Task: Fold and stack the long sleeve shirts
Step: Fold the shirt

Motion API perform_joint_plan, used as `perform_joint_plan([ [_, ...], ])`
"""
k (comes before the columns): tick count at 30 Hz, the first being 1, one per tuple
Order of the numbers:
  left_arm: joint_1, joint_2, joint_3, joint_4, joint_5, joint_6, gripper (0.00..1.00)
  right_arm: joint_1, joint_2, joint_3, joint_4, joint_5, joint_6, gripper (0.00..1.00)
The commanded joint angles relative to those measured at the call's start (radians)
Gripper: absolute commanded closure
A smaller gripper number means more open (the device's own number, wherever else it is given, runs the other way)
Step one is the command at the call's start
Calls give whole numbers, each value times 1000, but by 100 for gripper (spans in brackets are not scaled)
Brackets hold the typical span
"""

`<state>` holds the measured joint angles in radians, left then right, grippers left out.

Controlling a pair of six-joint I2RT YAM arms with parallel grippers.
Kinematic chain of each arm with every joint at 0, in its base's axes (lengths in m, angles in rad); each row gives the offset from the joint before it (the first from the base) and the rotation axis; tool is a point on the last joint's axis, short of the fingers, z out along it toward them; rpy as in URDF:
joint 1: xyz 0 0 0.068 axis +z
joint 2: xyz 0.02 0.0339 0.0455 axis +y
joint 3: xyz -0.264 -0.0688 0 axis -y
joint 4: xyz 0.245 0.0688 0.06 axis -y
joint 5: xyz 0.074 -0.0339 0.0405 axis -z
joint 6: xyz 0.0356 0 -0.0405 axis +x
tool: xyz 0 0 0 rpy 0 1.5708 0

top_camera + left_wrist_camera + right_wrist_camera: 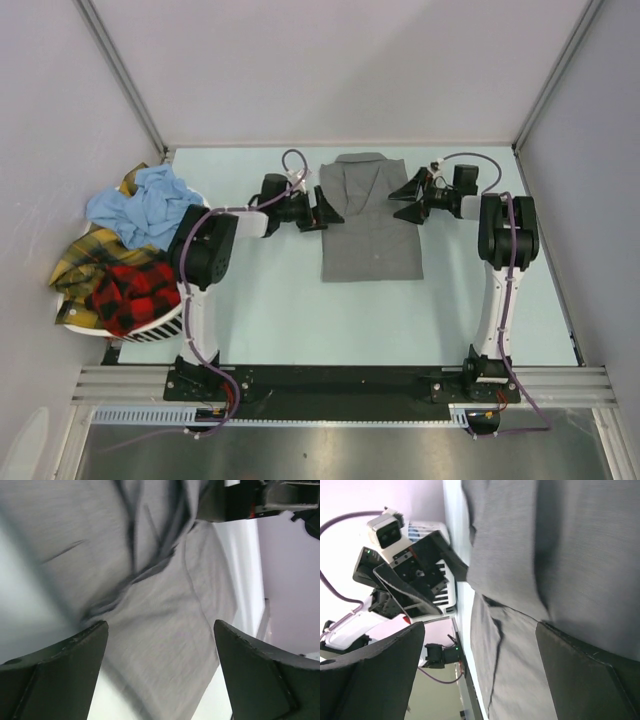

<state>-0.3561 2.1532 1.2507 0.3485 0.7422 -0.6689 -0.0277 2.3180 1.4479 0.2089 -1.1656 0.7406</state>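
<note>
Top view: grey shirt (370, 225) lies flat at the table's (270, 300) 12 o'clock, collar far, sleeves tucked in, so it looks part-folded into a rectangle. Left gripper (332, 208) sits at its 9 o'clock edge and right gripper (400, 200) at its 3 o'clock edge, both released and gripping nothing. My guess is that they flank it to take both sides for the next fold. Basket (160, 325) at the table's 9 o'clock holds the blue shirt (140, 205), yellow plaid (85, 255) and red plaid (130, 285), all waiting unfolded.

Left wrist: jaws spread wide with grey cloth below and between them. The view is blurred, so I cannot tell if they touch it.

Right wrist: jaws also wide, over the shirt's edge fold, with the left gripper opposite at 9 o'clock.
</note>
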Motion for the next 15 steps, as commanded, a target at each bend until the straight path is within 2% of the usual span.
perform_joint_plan([
  [1,51,-197,-28,-193,6,256,7,-35,-67,-1,-77,20,-93,0],
  [2,49,-243,-30,-276,2,388,7,-35,-98,-6,-85,1,-105,0],
  [4,26,-367,-40,-386,-50,522,8,-29,-182,2,-136,-8,-179,0],
  [5,8,-400,-40,-434,-76,666,9,-26,-206,23,-176,0,-220,2],
  [6,-16,-427,-37,-486,-154,775,11,-21,-229,35,-222,7,-278,8],
  [7,-94,-487,-57,-553,-208,869,12,-6,-233,55,-340,15,-388,13],
  [8,-142,-513,-85,-560,-268,1043,13,2,-232,90,-392,44,-453,17],
  [9,-193,-545,-120,-556,-388,1116,18,11,-221,110,-435,56,-507,28],
  [10,-286,-582,-188,-525,-430,1181,19,24,-212,126,-507,84,-556,34],
  [11,-332,-596,-220,-504,-475,1285,22,31,-203,138,-526,92,-637,40],
  [12,-372,-602,-265,-488,-528,1325,24,57,-174,169,-539,101,-665,53],
  [13,-435,-610,-284,-446,-556,1353,26,70,-154,190,-577,113,-691,60],
  [15,-487,-604,-312,-399,-596,1396,33,83,-111,273,-630,116,-748,73],
])
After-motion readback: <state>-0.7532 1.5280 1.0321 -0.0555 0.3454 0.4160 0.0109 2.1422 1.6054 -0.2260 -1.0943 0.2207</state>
